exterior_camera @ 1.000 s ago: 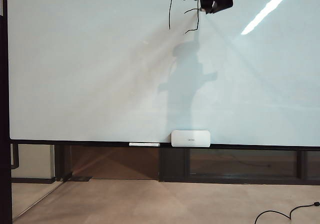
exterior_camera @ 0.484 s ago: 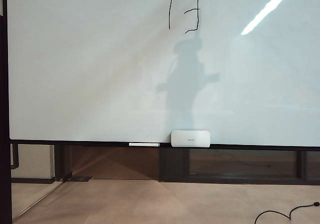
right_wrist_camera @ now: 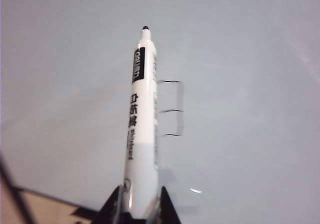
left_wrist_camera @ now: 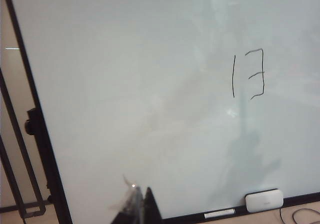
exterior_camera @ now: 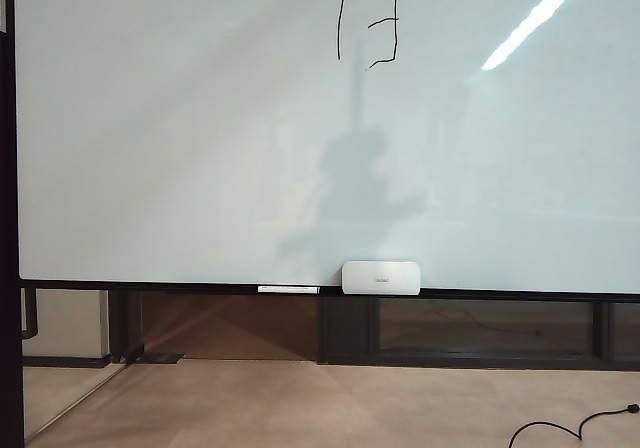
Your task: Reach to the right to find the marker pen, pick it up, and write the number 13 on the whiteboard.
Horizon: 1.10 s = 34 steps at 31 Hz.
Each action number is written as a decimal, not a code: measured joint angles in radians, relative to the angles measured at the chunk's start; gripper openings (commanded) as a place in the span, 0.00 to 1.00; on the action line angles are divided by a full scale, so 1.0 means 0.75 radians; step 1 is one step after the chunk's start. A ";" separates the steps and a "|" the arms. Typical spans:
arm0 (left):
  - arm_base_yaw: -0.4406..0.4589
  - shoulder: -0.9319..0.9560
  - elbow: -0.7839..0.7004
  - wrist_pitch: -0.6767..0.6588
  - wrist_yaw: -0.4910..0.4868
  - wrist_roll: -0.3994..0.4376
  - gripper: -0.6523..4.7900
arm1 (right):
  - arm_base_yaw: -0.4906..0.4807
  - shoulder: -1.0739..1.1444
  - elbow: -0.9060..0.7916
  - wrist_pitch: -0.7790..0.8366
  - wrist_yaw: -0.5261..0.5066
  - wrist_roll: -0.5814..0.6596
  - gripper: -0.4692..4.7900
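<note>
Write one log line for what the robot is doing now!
number 13: written | whiteboard | right end effector: shut on marker pen | left end effector: shut, empty

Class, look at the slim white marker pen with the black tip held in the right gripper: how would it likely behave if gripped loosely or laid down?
The slim white marker pen looks rigid, so it probably won't flex. Its smooth, glossy barrel may slip between the right gripper's narrow fingers. Being round, it would likely roll if laid flat. The left gripper holds nothing visible.
</note>
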 measured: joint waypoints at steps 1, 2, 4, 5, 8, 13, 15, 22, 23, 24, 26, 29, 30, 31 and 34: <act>0.000 -0.024 0.001 -0.011 0.001 -0.004 0.11 | 0.023 -0.031 0.000 -0.020 -0.002 0.000 0.08; 0.000 -0.043 0.001 -0.018 0.001 -0.006 0.11 | 0.052 -0.069 0.001 -0.043 -0.006 0.000 0.08; 0.000 -0.083 0.015 -0.064 0.002 -0.013 0.11 | 0.099 -0.131 0.002 -0.091 -0.005 -0.001 0.08; 0.000 -0.098 0.037 -0.100 -0.001 -0.015 0.11 | 0.113 -0.158 0.002 -0.113 -0.004 -0.001 0.08; 0.000 -0.114 0.109 -0.179 -0.034 -0.019 0.11 | 0.171 -0.244 0.001 -0.196 0.006 -0.001 0.08; 0.000 -0.124 0.195 -0.351 -0.046 -0.032 0.11 | 0.215 -0.369 -0.004 -0.331 0.005 0.000 0.08; 0.000 -0.127 0.207 -0.392 -0.046 -0.033 0.11 | 0.214 -0.435 -0.030 -0.380 0.007 0.004 0.08; 0.000 -0.175 0.209 -0.546 -0.053 -0.065 0.11 | 0.214 -0.728 -0.231 -0.498 0.010 0.076 0.08; 0.000 -0.194 0.209 -0.569 -0.067 -0.066 0.11 | 0.214 -0.784 -0.286 -0.492 0.021 0.100 0.08; 0.000 -0.214 0.209 -0.585 -0.079 -0.068 0.11 | 0.214 -0.844 -0.349 -0.493 0.035 0.124 0.08; 0.000 -0.257 0.212 -0.608 -0.103 -0.071 0.11 | 0.208 -0.962 -0.466 -0.497 0.053 0.157 0.08; 0.000 -0.309 0.216 -0.663 -0.130 -0.093 0.11 | 0.162 -1.142 -0.643 -0.495 0.081 0.187 0.08; 0.001 -0.319 0.217 -0.691 -0.137 -0.100 0.11 | 0.146 -1.198 -0.705 -0.488 0.088 0.193 0.08; 0.000 -0.327 0.217 -0.732 -0.138 -0.109 0.11 | 0.126 -1.266 -0.783 -0.490 0.100 0.201 0.08; 0.000 -0.326 0.216 -0.854 -0.138 -0.167 0.11 | 0.082 -1.436 -0.979 -0.492 0.106 0.221 0.08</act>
